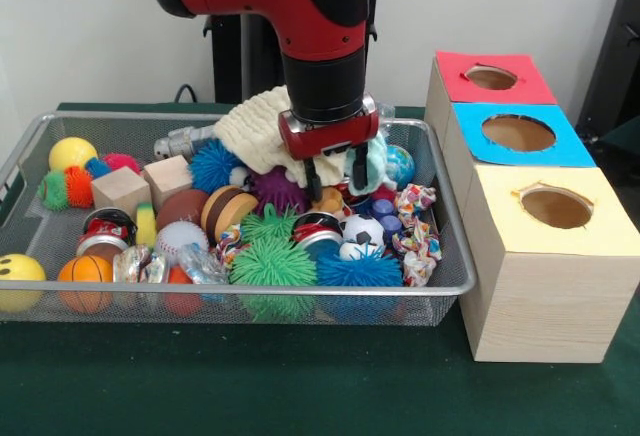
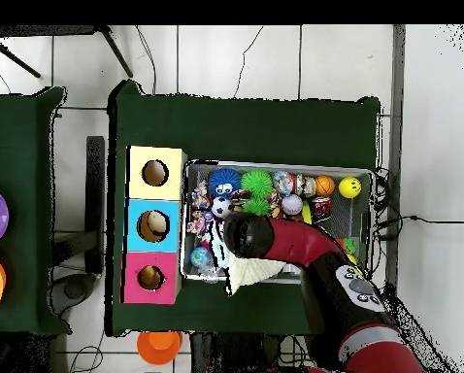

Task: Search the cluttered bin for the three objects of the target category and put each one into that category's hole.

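Fingers [image 1: 312,178] parted, nothing gripped; gripper [image 1: 335,176] low over bin [image 1: 455,286] clutter, probing. You see orange plush [image 1: 330,199] just below, half buried. Red-surround hole [image 1: 491,77] far end of box, well apart.

From above, the red and black robot arm [image 2: 304,254] covers the gripper and much of the silver wire-mesh bin [image 2: 364,173]. In front, the yellow smiley ball [image 1: 18,278] is cut off at the left edge.
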`<state>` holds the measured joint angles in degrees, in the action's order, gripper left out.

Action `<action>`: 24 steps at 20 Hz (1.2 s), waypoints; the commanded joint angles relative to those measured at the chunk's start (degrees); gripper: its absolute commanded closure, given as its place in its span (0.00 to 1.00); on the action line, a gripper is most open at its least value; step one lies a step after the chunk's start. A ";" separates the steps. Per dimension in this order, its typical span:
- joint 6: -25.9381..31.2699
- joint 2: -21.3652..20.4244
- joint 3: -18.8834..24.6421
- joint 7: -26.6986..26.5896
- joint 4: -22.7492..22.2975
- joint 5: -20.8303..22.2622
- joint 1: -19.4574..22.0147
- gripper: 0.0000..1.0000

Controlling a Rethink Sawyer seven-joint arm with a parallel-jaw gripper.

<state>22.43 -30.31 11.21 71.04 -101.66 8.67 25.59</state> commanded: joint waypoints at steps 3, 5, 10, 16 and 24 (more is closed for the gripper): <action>-5.99 3.44 -2.74 7.59 3.37 4.13 -0.46 0.00; -8.27 3.76 -3.60 8.54 3.79 4.29 -1.29 0.00; -11.88 5.56 -3.08 8.89 3.89 3.82 -1.11 0.00; -8.92 9.24 1.62 5.94 3.10 2.39 1.81 0.00; -5.19 12.52 4.86 4.20 3.61 1.96 3.64 0.00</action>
<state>13.58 -24.38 12.06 71.04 -100.58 9.84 27.83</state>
